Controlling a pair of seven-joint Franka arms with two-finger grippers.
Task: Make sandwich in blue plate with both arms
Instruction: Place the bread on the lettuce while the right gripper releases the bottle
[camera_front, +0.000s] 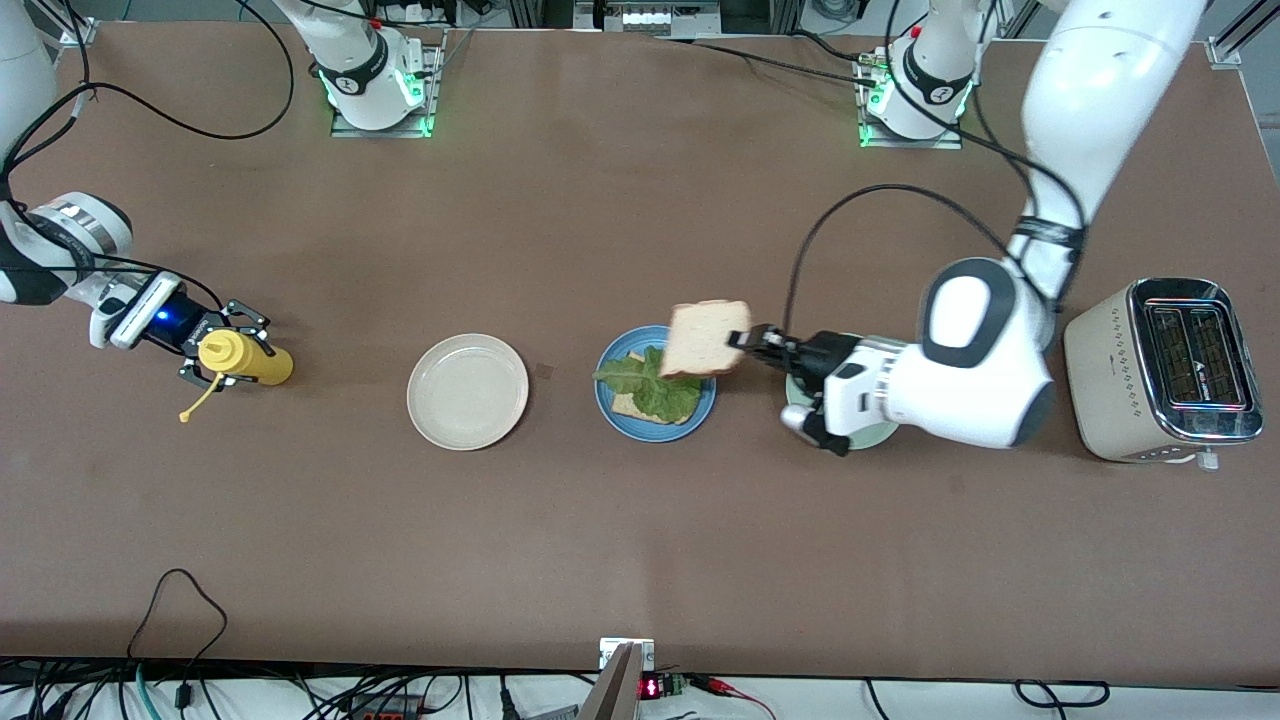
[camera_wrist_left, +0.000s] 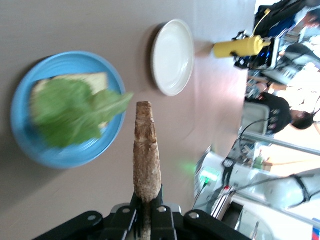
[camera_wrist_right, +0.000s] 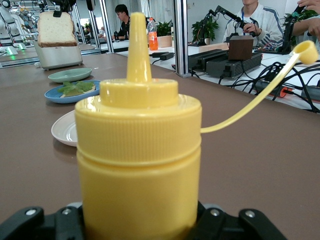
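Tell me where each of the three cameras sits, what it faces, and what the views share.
Front view: high across the table, facing both arm bases; shows the left gripper holding a bread slice over the blue plate, and the right gripper on the mustard bottle.
Left wrist view: on the left wrist, looking past its gripper and the slice to the plate.
Right wrist view: on the right wrist, facing the bottle across its gripper.
Shared: all three show the blue plate, lettuce and beige plate.
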